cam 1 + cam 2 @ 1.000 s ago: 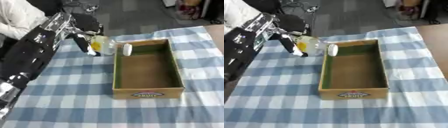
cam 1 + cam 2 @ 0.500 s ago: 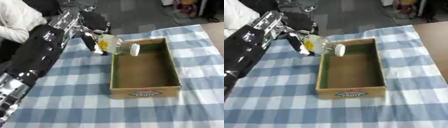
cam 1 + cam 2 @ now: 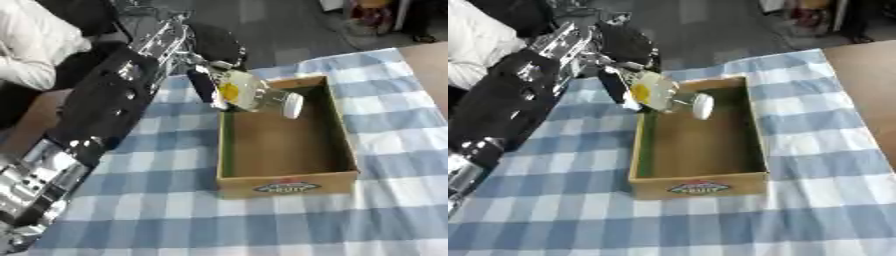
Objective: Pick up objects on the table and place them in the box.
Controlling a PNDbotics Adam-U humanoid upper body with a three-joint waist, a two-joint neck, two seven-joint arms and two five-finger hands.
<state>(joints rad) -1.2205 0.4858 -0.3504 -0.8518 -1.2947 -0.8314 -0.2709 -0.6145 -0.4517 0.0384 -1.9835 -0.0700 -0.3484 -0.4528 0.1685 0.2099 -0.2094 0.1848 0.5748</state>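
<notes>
Holding a clear jar [image 3: 249,94] with white lid, left hand [image 3: 208,82] fingers curled around it, tilted above the box [image 3: 286,185] far-left corner.

Clear jar [image 3: 248,93] w/ yellow inside & white lid [image 3: 292,105], tipped on its side, lid end over the box. Box [image 3: 336,133]: open brown cardboard, green inner wall, logo on near side, sits on the checked bench.

Both head eyes look steeply down, fairly near; both share the box [image 3: 287,145] on the checked tablecloth [image 3: 815,210].
</notes>
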